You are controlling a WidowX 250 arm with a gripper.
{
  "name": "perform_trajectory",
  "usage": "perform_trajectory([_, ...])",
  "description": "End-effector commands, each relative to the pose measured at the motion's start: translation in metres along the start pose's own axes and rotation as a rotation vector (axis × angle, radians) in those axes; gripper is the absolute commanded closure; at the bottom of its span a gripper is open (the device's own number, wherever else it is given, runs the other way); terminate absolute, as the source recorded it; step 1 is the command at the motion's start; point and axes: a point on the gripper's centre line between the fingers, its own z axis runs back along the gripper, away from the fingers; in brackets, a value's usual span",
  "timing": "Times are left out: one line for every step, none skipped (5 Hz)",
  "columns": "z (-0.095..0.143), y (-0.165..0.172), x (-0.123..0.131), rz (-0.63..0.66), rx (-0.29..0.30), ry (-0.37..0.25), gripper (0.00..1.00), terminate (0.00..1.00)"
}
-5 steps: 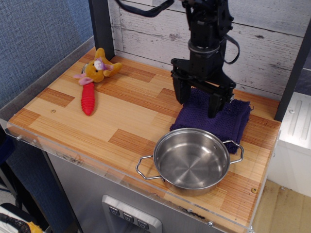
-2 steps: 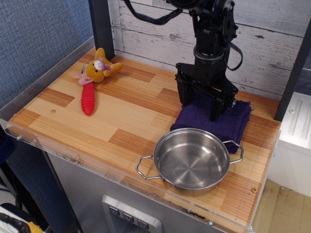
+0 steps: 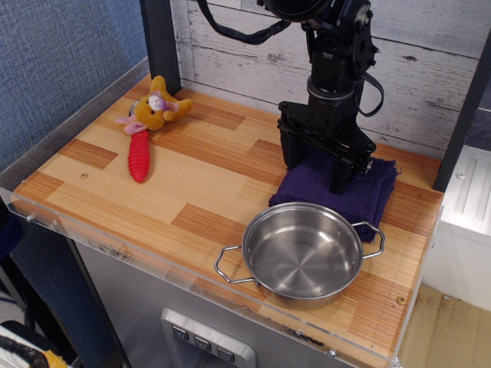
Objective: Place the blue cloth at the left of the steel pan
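The blue cloth (image 3: 360, 195) is a folded dark navy-purple towel lying flat at the back right of the wooden table, just behind the steel pan (image 3: 302, 251). The pan is round, shiny and empty, with two wire loop handles, near the front right edge. My black gripper (image 3: 314, 170) hangs straight down over the cloth's left part. Its two fingers are spread wide apart, with the tips low on or just above the cloth. It holds nothing.
A yellow plush toy (image 3: 156, 108) and a red ribbed toy (image 3: 139, 156) lie at the back left. Bare wooden tabletop (image 3: 199, 192) stretches left of the pan. A dark post (image 3: 161, 38) stands at the back, and a plank wall runs behind the table.
The gripper has shifted slightly right and back and come down onto the cloth, its fingers staying open. The cloth and pan have not moved.
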Motion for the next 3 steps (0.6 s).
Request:
perform_trajectory([-0.003, 0.041, -0.019, 0.038, 0.061, -0.001, 0.0, 0.0])
perform_trajectory([-0.003, 0.059, -0.018, 0.076, 0.075, -0.002, 0.0, 0.0])
perform_trajectory([-0.005, 0.075, -0.016, 0.113, 0.088, -0.002, 0.0, 0.0])
